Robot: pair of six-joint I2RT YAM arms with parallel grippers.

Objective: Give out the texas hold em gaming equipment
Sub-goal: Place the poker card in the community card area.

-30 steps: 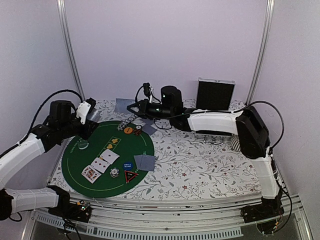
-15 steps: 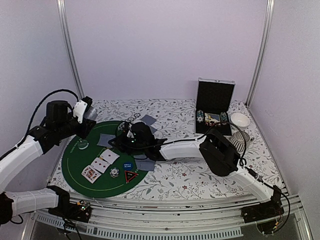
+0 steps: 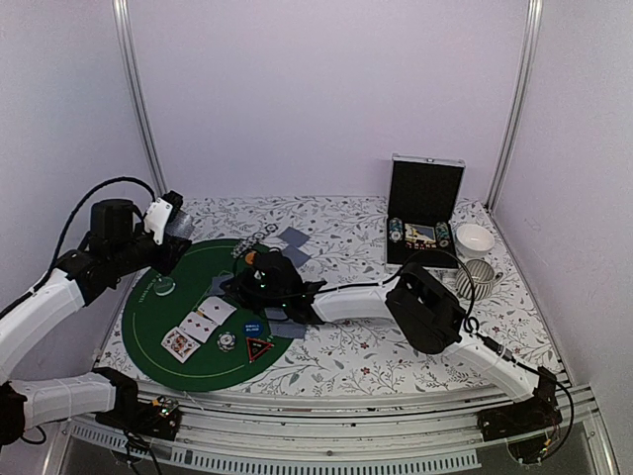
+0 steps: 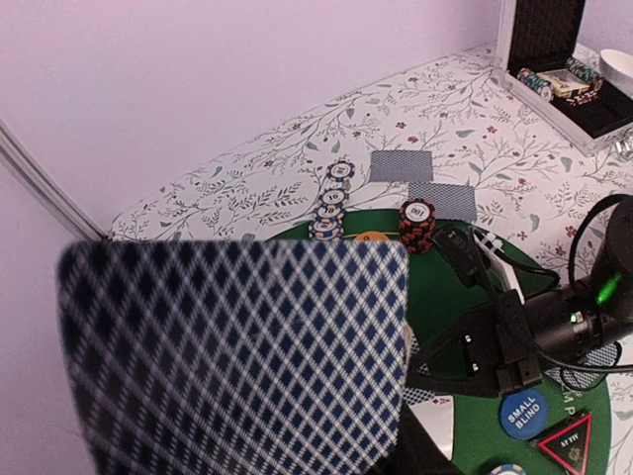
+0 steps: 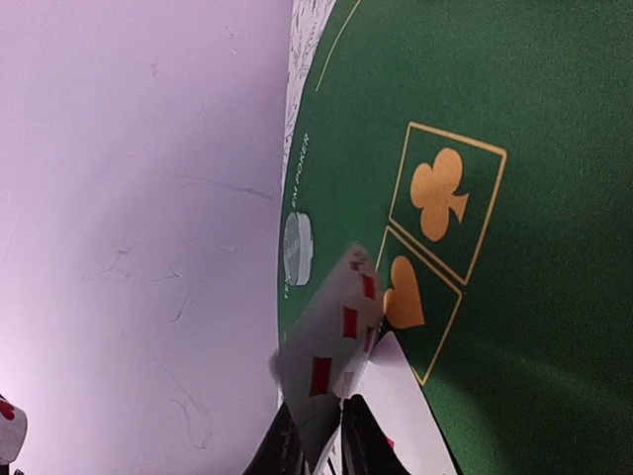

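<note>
The right gripper (image 5: 318, 443), low over the green poker mat (image 5: 534, 89) beside its orange suit markings, pinches the bottom edge of a red-pipped playing card (image 5: 331, 341), while the left gripper (image 3: 170, 222), raised by the mat's far-left edge, clamps a deck of diamond-backed playing cards (image 4: 237, 356).

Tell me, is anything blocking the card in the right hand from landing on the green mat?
Nothing visible does. The red-pipped card sits in the right hand over bare green mat; the printed club and heart boxes are uncovered. One face-up card lies just beside it.
</note>
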